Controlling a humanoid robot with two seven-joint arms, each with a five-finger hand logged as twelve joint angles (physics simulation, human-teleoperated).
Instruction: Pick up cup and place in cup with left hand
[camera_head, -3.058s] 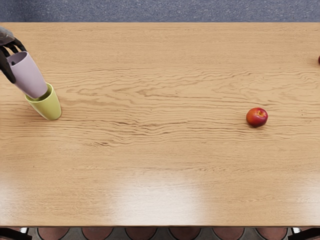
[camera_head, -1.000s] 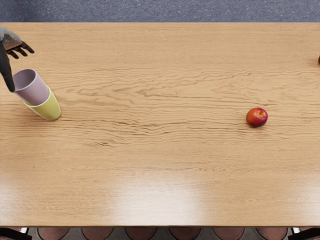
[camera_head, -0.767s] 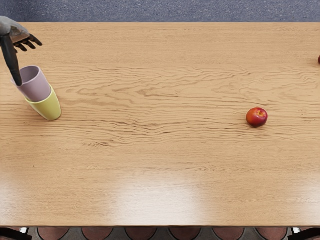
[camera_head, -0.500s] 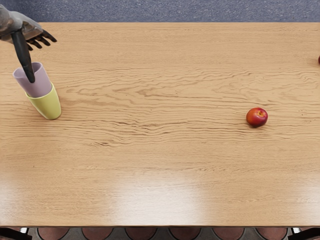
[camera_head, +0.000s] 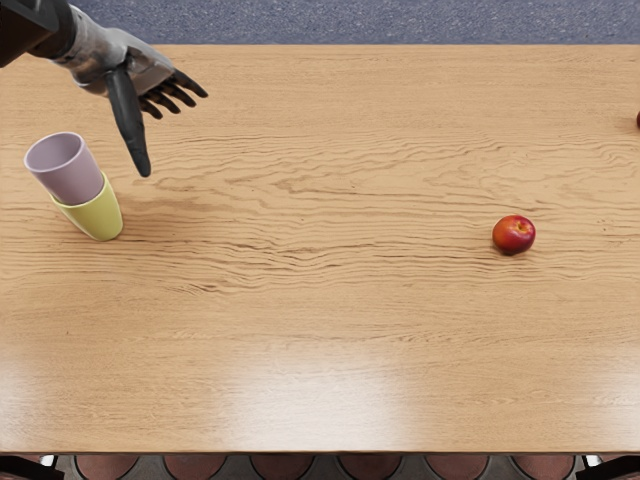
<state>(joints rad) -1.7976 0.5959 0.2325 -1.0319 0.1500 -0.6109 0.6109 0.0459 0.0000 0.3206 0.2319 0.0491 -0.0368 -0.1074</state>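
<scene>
The purple cup (camera_head: 75, 182) is seated inside the green cup (camera_head: 98, 217) at the far left of the table (camera_head: 320, 300). The left hand (camera_head: 132, 66) is wide open, empty and clear of the rims, to their right. As I judge it, placement is complete and retreat is in hand. Next: withdraw the hand without brushing the stack, which could tip.

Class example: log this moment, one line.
left hand: open, empty | purple cup: inside green cup | red fruit: on table
</scene>
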